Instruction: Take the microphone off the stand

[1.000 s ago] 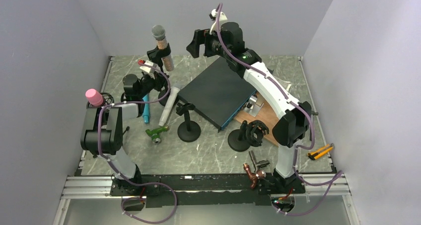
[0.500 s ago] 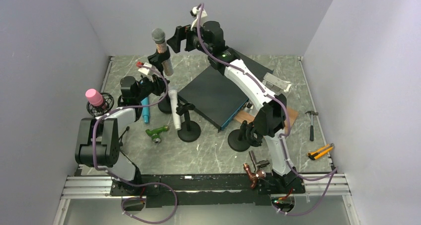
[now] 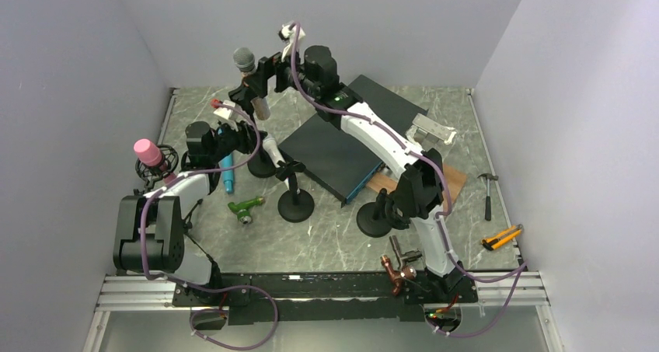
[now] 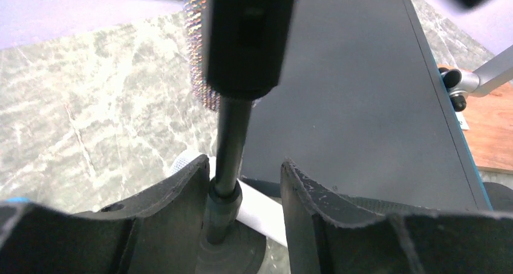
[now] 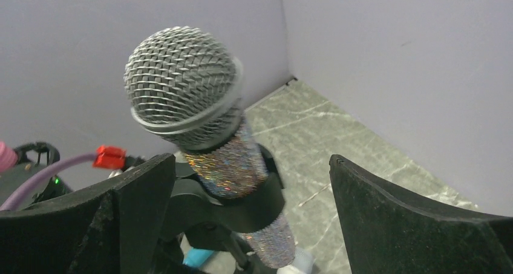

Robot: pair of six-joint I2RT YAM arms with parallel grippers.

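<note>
The microphone (image 5: 199, 104), silver mesh head on a glittery handle, sits tilted in the clip of its black stand (image 4: 228, 135), at about 11 o'clock on the grey marbled tabletop (image 3: 326, 235). The right gripper (image 5: 249, 159) faces it from 3 o'clock, spread wide and not touching. Low down, the left gripper (image 4: 245, 165) straddles the stand's pole with jaws parted, a flat black box (image 3: 334, 154) at its 3 o'clock.

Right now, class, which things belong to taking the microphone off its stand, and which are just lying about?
Job: glitter microphone, its stand, right fingers open facing it, left fingers astride the stand's pole.
Lying about: black box, hammer, pink microphone, empty stand.
</note>
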